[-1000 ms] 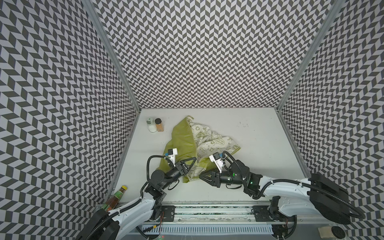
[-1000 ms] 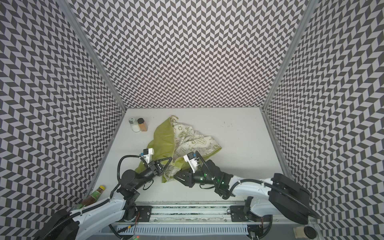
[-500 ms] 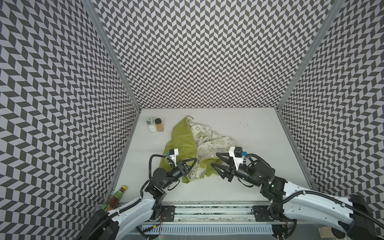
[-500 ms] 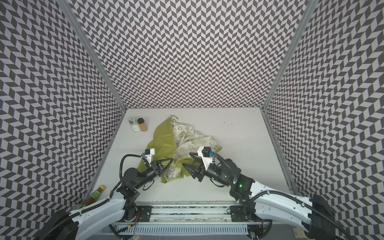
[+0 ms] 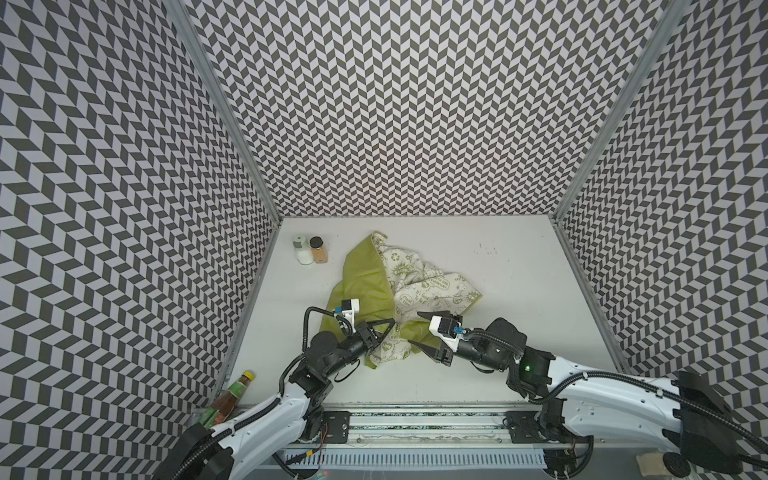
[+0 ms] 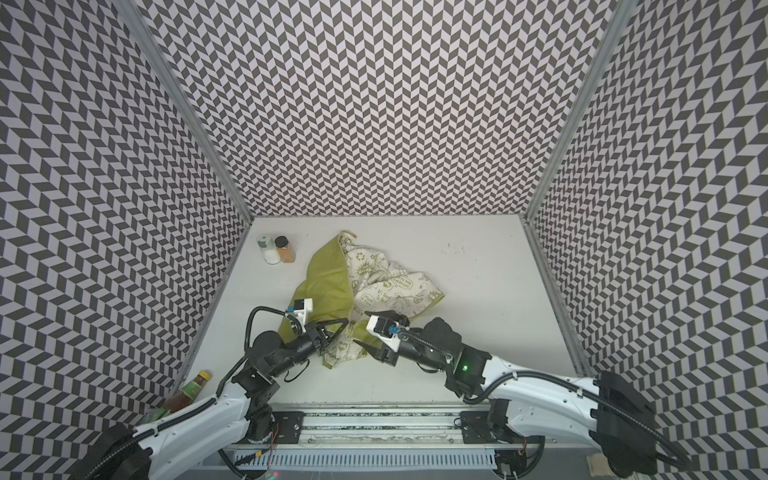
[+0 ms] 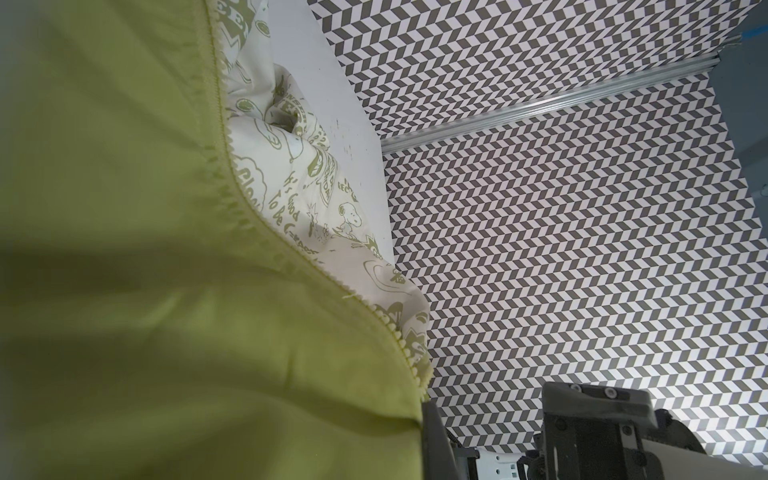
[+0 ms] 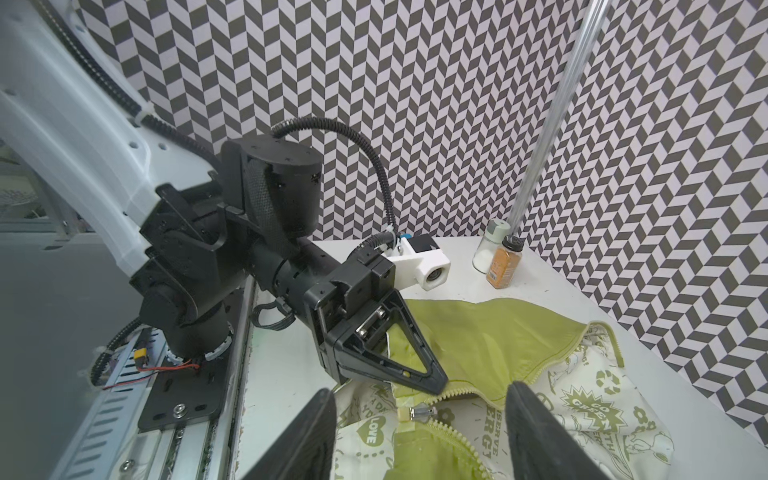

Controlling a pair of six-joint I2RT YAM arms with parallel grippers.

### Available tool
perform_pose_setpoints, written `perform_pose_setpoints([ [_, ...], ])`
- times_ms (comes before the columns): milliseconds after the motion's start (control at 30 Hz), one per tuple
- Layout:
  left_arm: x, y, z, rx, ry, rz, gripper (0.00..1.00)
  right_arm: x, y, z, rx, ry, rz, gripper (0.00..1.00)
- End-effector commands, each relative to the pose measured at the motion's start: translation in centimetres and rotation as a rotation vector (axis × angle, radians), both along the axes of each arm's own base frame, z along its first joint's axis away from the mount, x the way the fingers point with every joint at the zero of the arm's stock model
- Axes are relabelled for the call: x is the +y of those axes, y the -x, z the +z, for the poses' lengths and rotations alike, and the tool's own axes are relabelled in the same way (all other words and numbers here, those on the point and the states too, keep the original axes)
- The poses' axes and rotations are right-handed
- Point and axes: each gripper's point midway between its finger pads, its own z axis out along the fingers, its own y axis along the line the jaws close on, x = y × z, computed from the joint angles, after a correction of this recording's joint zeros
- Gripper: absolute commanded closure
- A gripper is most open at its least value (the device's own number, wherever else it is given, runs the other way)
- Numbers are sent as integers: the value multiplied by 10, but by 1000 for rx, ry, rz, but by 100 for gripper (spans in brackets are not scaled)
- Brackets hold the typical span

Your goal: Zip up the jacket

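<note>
The lime-green jacket (image 5: pixel 365 282) lies crumpled mid-table in both top views, its cream printed lining (image 5: pixel 428 282) turned up on the right. My left gripper (image 5: pixel 392 323) is shut on the jacket's green edge beside the zipper's lower end, and green fabric (image 7: pixel 166 291) fills the left half of the left wrist view. My right gripper (image 5: pixel 414 328) is open, with its fingers either side of that spot. In the right wrist view the metal slider (image 8: pixel 422 413) sits where the two rows of teeth meet, between my right fingertips (image 8: pixel 326 395) and just below the left gripper (image 8: pixel 432 380).
Two spice jars, one white (image 5: pixel 304 250) and one brown (image 5: pixel 319 250), stand at the back left near the wall. A sauce bottle (image 5: pixel 232 392) lies outside the front left corner. Patterned walls close in three sides, and a rail (image 5: pixel 415 419) runs along the front.
My right gripper has opened, drawn back from the hem, and now straddles the zipper's lower end. The left gripper has kept its hold and barely moved.
</note>
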Motion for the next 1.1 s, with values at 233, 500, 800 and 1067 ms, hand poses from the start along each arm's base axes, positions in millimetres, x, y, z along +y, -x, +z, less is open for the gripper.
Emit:
perform_pose_setpoints([
  [233, -3, -2, -4, 40, -84, -13, 100, 7, -19, -37, -65, 180, -63, 34],
  [500, -6, 2, 2, 2, -89, -53, 100, 11, -45, -63, 10, 350, -68, 44],
  [800, -18, 7, 10, -56, -93, -137, 100, 8, -32, -56, -43, 351, 180, 44],
  [1067, -24, 8, 15, -81, -102, -181, 100, 7, -47, -78, 18, 430, 273, 48],
])
